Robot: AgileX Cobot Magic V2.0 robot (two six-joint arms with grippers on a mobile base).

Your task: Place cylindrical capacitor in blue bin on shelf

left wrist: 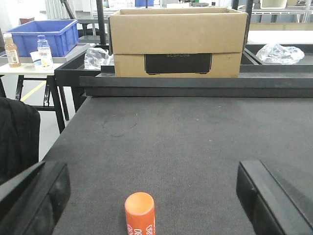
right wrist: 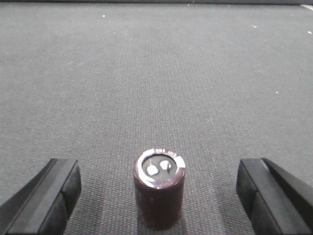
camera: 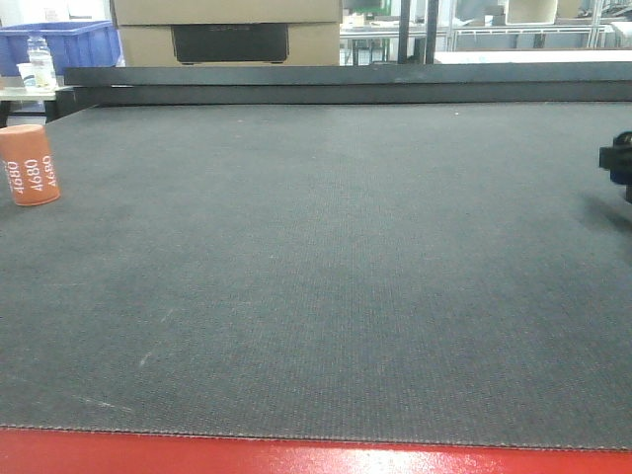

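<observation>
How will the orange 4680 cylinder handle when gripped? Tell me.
The orange cylinder stands upright, so a sideways push would probably tip it, and then it may roll. Its smooth round side looks rigid but possibly slippery for the left gripper.

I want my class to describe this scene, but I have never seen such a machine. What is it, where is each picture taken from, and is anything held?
It is a robot with two arms, each ending in a two-fingered gripper. The front picture looks across a grey mat; the other two come from cameras on the wrists. An orange cylinder stands upright at the mat's left, between the open fingers of the left gripper. A dark cylinder stands between the open fingers of the right gripper. Nothing is held. A blue bin and a cardboard box sit beyond the mat.
</observation>
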